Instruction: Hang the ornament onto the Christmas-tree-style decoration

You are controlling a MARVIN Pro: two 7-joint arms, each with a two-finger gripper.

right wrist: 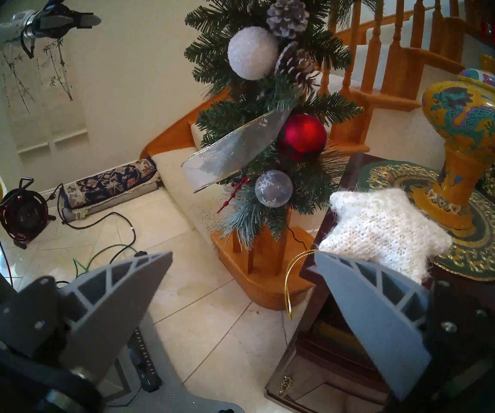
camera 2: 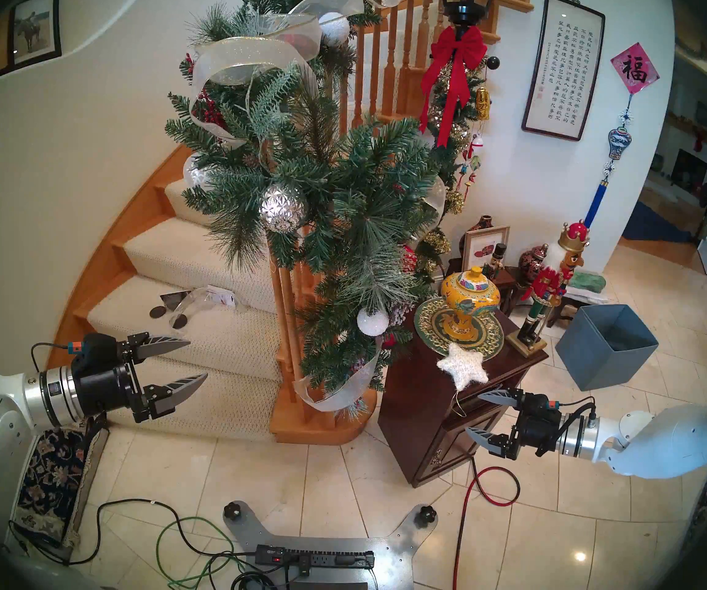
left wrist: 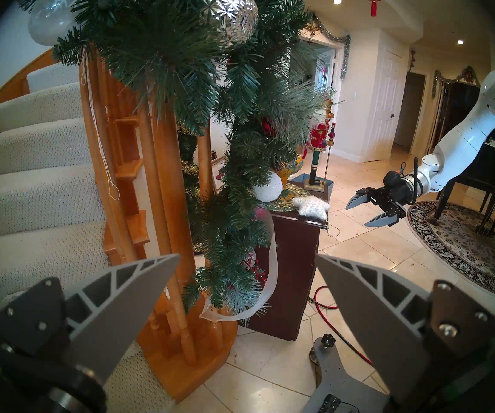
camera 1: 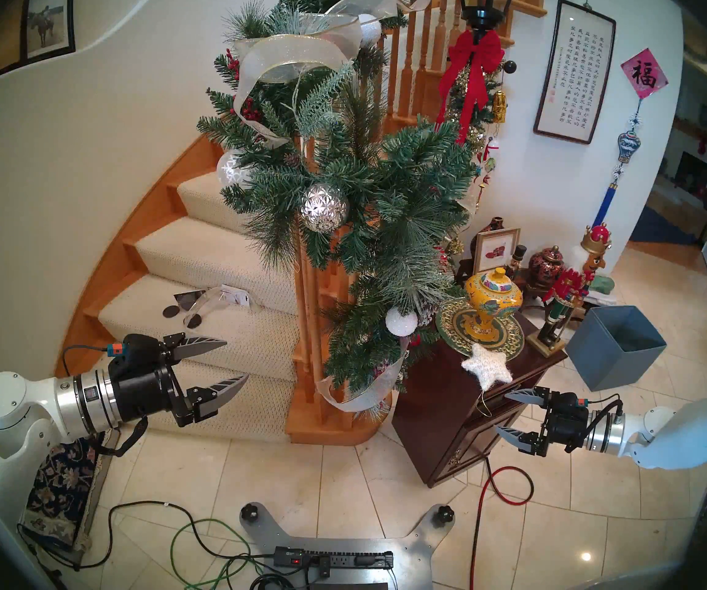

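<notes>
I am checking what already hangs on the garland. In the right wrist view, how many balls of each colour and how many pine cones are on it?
White glittery ball: 1
Red ball: 1
Silver snowflake ball: 1
Frosted pine cones: 2
Total: 5

garland (camera 1: 343,184) top cut off by the edge, star (right wrist: 383,227) lower point hidden — behind right pincer (right wrist: 241,260)

Red diamond wall hanging (camera 1: 644,75) carried the character 福 in black. Framed calligraphy scroll (camera 1: 574,70) held columns of Chinese text, probably too small to read. Nothing else was legible.
</notes>
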